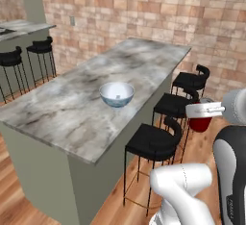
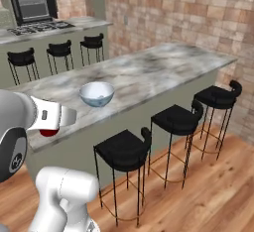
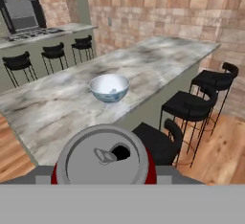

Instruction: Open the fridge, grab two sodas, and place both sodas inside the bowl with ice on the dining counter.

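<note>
Red soda: there it is, clasped upright in the gripper, silver lid and pull-tab facing up at the hand camera, red wall peeping out on both sides of the lid.
Gripper: clenched around the red soda; from the left base camera the can's red body hangs just under the white hand, out over the stools, off the surface's edge.
Long axis: the can stands vertical, so it looks ready to go in base first.
Bowl with ice: ahead of the can and further in over the slab, sitting on the dining counter surface, well apart from the can for now.
Direction of the coming move: by my reading, forward across the near edge toward the bowl, then down into it; that gap is the whole story here.
Bowl shape and finish: round, glossy, pale blue outside, whitish inside, open mouth up; room for a can, I'd judge.
Surface: grey-white veined marble, smooth and flat, on a sage-green base.
Stools: three black seats on thin metal legs along the near side, under the overhang.
Backdrop: brick wall behind, wooden floor below, a second counter with a stovetop beyond.
</note>
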